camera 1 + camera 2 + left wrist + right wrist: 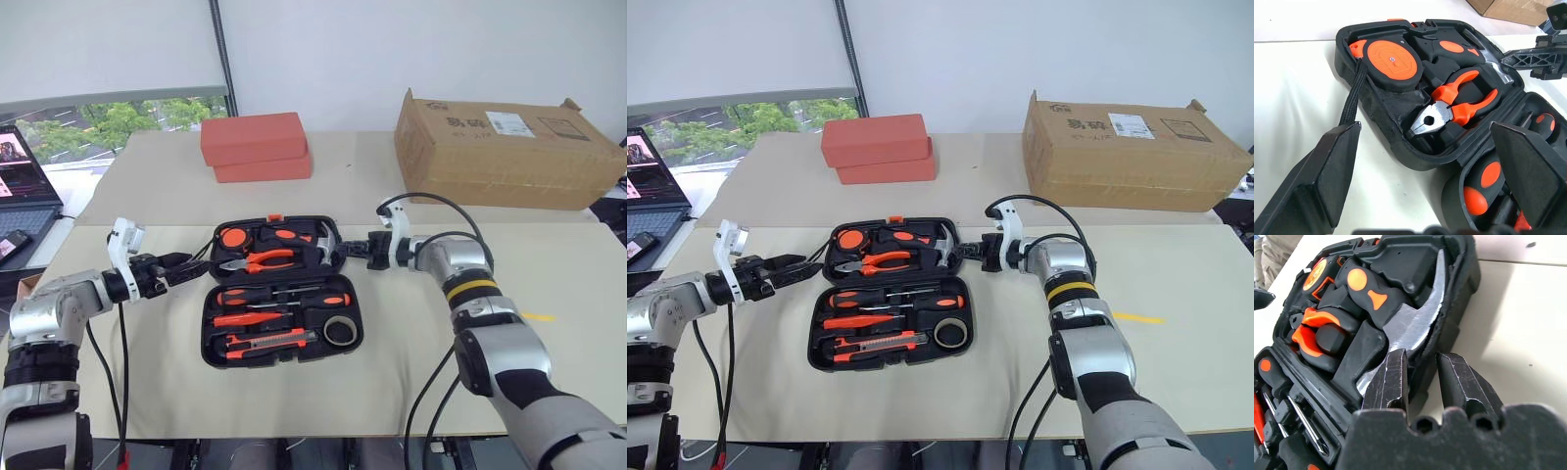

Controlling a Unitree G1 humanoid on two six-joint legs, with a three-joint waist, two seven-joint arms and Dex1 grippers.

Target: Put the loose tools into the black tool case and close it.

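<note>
- Two grippers flank the open black tool case, one at each side of its far half.
- The right gripper has its fingers pinched nearly together on the right rim of the case's far half; in the right wrist view one finger sits inside the rim against the hammer and the other lies outside it.
- The left gripper has its fingers spread wide apart with nothing between them, hovering just beside the left edge of the case near the hinge line.
- The black cord loop hangs off the case's left side, close to the left gripper's fingers.
- The far half of the case holds the tape measure, the pliers and the hammer.
- The near half holds the screwdrivers lying in their slots, an all-orange tool, an orange knife and the tape ring in the near right corner.
- The case lies flat on the pale table, lid fully open.
- Farther back on the table stand two stacked red blocks and a cardboard box.
- A laptop sits off to the left.
</note>
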